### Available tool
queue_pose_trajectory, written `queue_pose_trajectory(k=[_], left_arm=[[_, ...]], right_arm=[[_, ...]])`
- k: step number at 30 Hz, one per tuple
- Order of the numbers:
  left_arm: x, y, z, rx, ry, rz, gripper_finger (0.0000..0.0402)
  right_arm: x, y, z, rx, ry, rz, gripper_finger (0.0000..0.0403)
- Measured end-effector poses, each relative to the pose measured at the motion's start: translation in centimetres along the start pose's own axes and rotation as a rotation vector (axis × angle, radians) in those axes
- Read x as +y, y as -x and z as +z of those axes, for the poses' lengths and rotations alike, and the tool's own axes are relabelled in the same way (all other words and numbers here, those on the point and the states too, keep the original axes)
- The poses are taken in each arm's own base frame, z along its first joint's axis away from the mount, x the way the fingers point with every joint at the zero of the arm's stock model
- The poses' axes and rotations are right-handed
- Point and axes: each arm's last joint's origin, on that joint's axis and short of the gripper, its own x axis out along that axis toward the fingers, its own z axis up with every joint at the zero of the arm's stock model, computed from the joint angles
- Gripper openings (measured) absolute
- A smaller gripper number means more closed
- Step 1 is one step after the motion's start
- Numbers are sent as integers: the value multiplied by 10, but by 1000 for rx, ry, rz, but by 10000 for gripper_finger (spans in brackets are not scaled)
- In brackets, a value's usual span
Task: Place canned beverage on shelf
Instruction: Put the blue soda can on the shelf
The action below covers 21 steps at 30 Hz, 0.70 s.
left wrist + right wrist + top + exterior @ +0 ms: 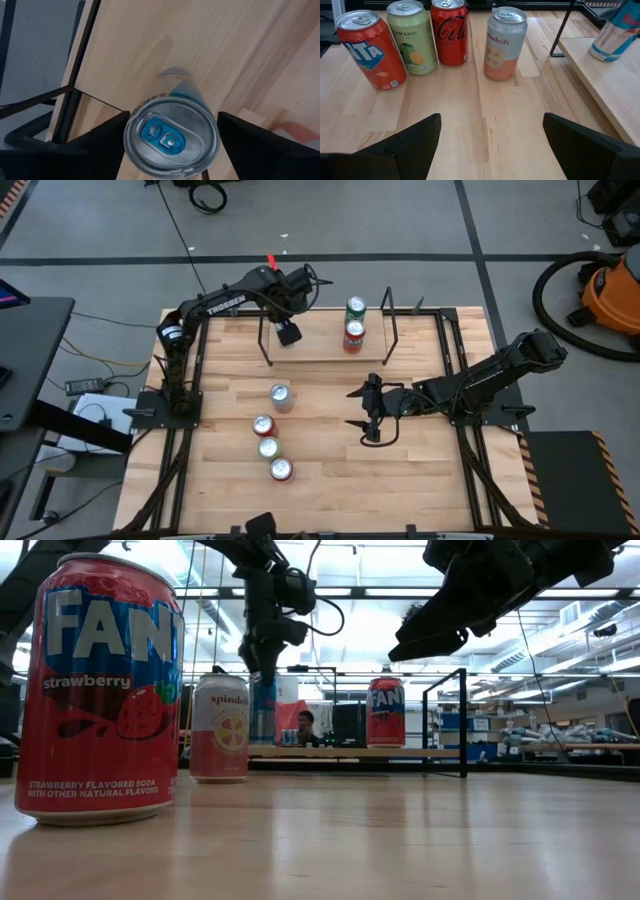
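Note:
A slim silver-and-blue can [170, 137] stands upright at the left end of the shelf [320, 352], a low light-wood plank with black rod uprights. My left gripper [288, 332] is above the can, pointing down and shut on it. In the low view the can [263, 710] hangs straight under the gripper [262, 665], its base down at the plank [330, 752]. Two more cans [354, 322] stand on the plank's right part. My right gripper [366, 408] hovers open over the table's middle right, holding nothing. My left gripper pinches the can's upper wall just under the rim [131, 131] between its two fingers, one on each side. The fingers come from above, pointing down. The can stays upright with its base [603, 54] at the plank's top; whether it rests there I cannot tell.
Several cans stand in a loose row on the table in front of the shelf [272, 432], among them a peach-coloured can [504, 44] nearest the plank. A rod upright [266, 335] stands close beside the left gripper, another [390, 328] at the shelf's right end.

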Motion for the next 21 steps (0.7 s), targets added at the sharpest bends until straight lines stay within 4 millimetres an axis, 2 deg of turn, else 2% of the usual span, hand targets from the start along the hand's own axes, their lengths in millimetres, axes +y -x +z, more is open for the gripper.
queue_pose_trajectory(k=[8,13,21], left_arm=[[-3,1,0,-2,-86,1,241],[-3,1,0,-2,-142,-5,249],[-9,1,0,6,-444,-3,257]], right_arm=[[0,0,0,0,1,0,362],[0,0,0,0,1,0,362],[0,0,0,0,1,0,362]])
